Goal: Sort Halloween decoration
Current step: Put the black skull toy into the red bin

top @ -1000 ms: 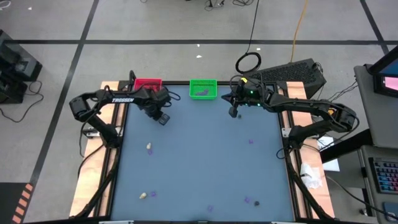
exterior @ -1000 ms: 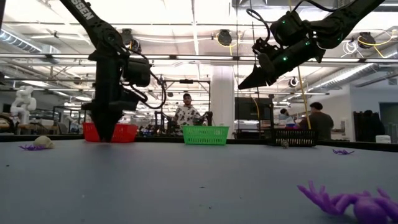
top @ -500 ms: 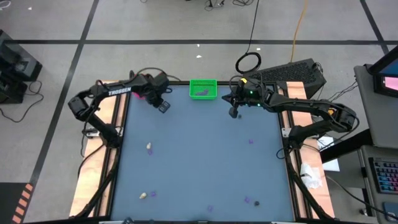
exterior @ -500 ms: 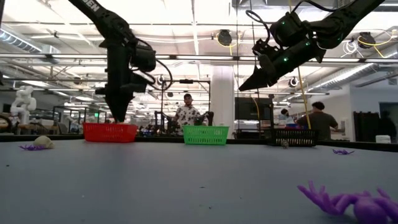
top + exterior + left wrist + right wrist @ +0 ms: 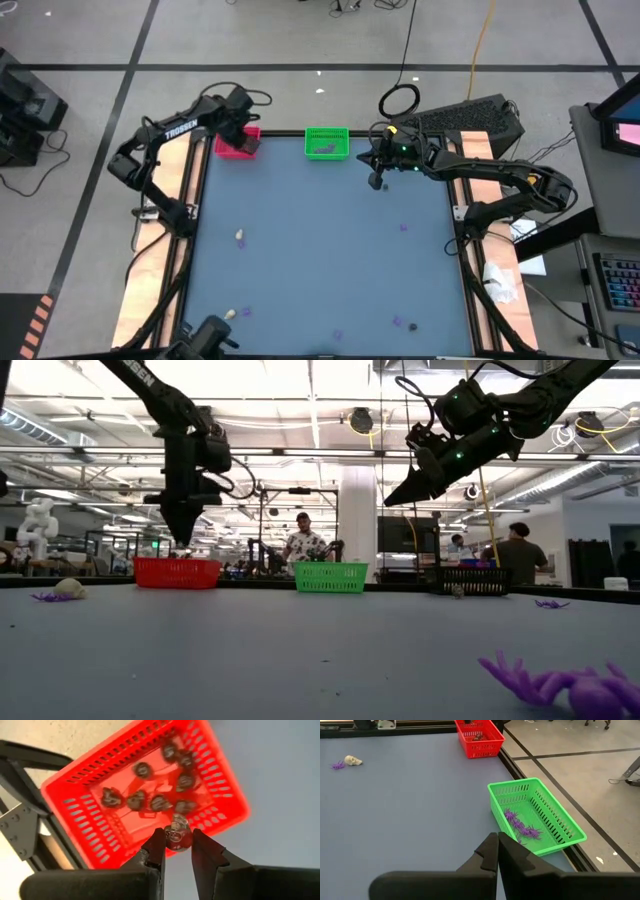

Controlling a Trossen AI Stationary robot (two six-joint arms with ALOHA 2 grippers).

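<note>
Left wrist view: the left gripper (image 5: pixel 178 839) hangs above the red bin (image 5: pixel 75 795), its fingers pinching a small grey-white lump (image 5: pixel 177 834) over the dark lumps (image 5: pixel 137 800) inside. Farther right, the right gripper (image 5: pixel 497 851) hovers clenched, empty, beside the green bin (image 5: pixel 560 822) holding purple bits (image 5: pixel 520 827).

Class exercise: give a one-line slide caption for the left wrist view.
Left gripper holds a small grey lump above the red bin, which already holds several dark lumps.
</note>
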